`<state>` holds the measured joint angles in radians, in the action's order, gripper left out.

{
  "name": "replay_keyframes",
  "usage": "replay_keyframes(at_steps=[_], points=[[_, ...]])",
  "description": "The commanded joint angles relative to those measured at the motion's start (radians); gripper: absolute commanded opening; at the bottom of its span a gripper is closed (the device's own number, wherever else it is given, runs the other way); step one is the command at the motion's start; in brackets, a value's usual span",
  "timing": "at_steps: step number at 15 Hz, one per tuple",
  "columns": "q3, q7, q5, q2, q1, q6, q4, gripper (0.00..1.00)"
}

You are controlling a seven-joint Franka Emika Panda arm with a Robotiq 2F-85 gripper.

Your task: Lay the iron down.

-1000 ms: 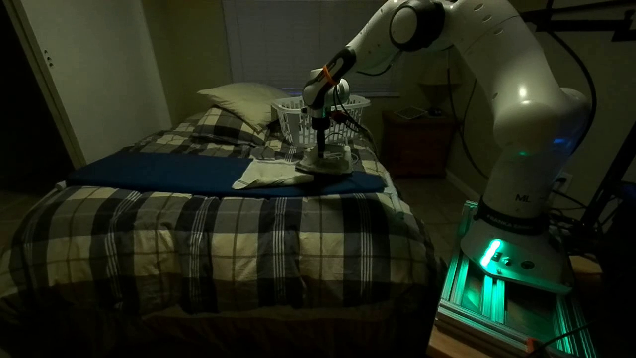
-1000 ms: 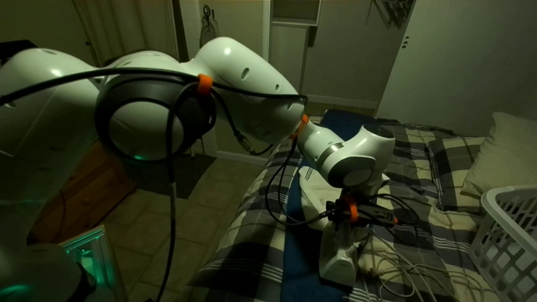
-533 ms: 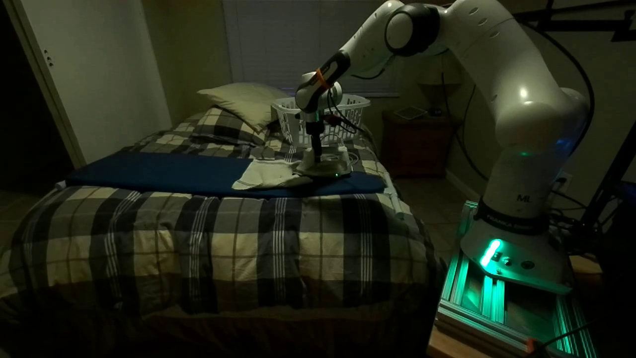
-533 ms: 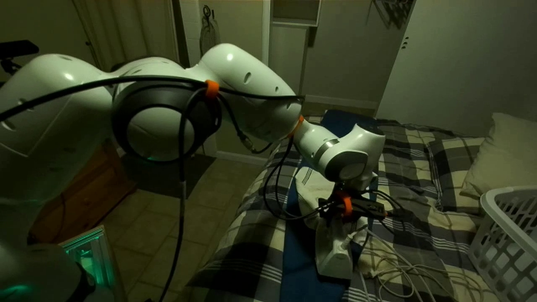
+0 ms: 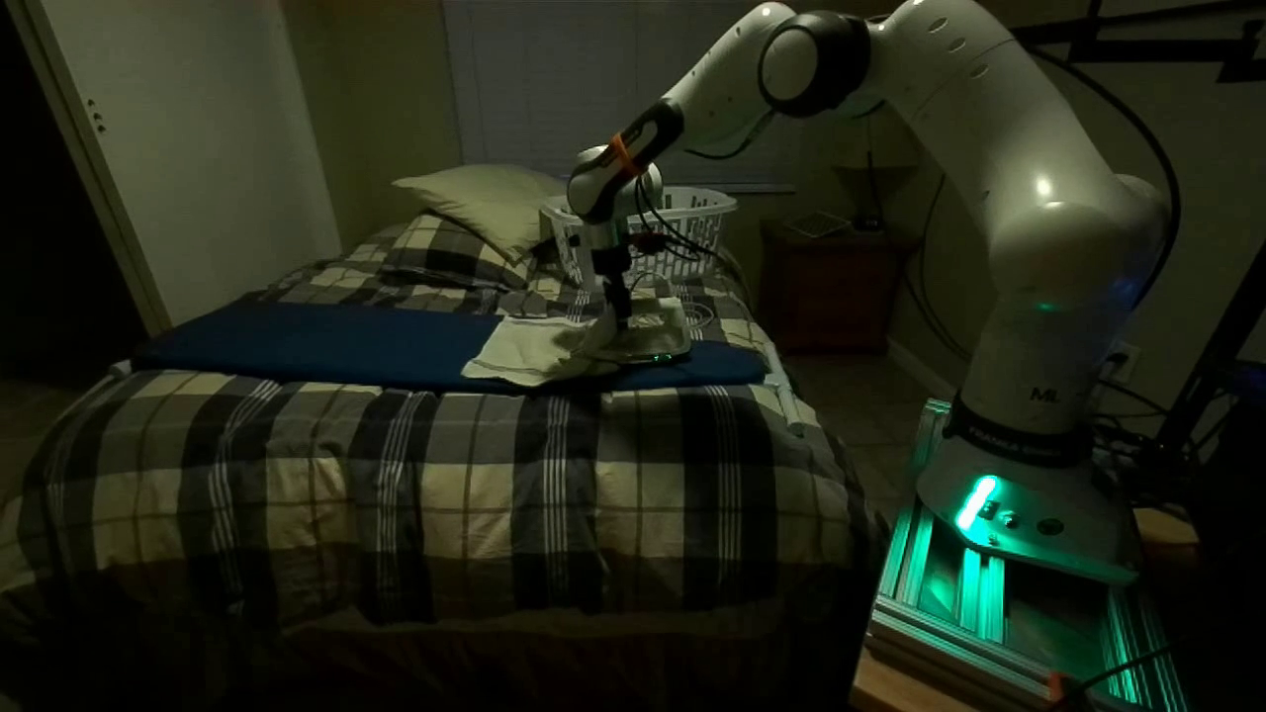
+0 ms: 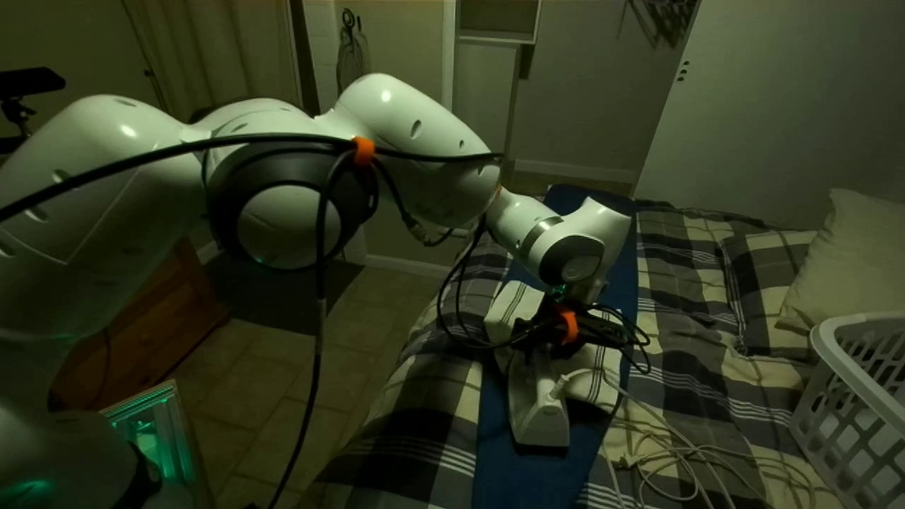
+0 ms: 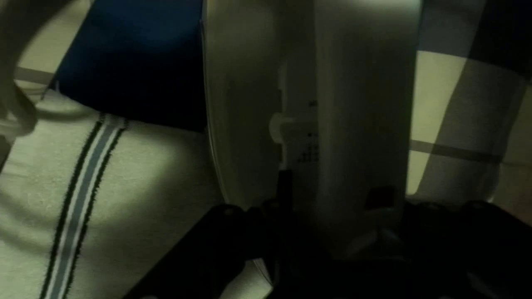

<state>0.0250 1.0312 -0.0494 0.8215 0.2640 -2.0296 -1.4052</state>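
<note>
The pale iron (image 5: 653, 344) is low over the blue board (image 5: 326, 341), its sole facing down and its front part over the white folded cloth (image 5: 514, 353). In an exterior view the iron's blunt rear (image 6: 543, 424) faces the camera, with its cord leaving the back. Whether the sole touches the board or cloth is hard to tell. My gripper (image 5: 618, 314) is around the iron's handle from above and shut on it; the fingertips are partly hidden. In the wrist view the iron (image 7: 361, 104) fills the middle, between the dark fingers (image 7: 345, 203), with the striped cloth (image 7: 124, 199) at left.
A white lattice basket (image 6: 862, 375) stands on the bed by the pillows (image 6: 855, 261). The iron's pale cord (image 6: 686, 466) lies in loops on the plaid bedding (image 5: 475, 475) beside the board. Black cables (image 6: 459, 311) hang around the wrist.
My gripper and the iron have moved together along the board, leftward in an exterior view, further over the white cloth. The grip on the handle has not visibly changed.
</note>
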Motion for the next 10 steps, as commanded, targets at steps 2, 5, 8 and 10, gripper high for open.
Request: replay_keyframes(at_steps=[2,5,8,10], points=[[0.02,0.011,0.024,0.01,-0.009,0.112,0.017,0.15],[0.02,0.018,0.022,0.001,-0.01,0.143,0.003,0.15],[0.028,0.055,0.018,-0.017,-0.008,0.156,-0.026,0.15],[0.033,0.096,0.015,-0.029,-0.007,0.167,-0.043,0.15]])
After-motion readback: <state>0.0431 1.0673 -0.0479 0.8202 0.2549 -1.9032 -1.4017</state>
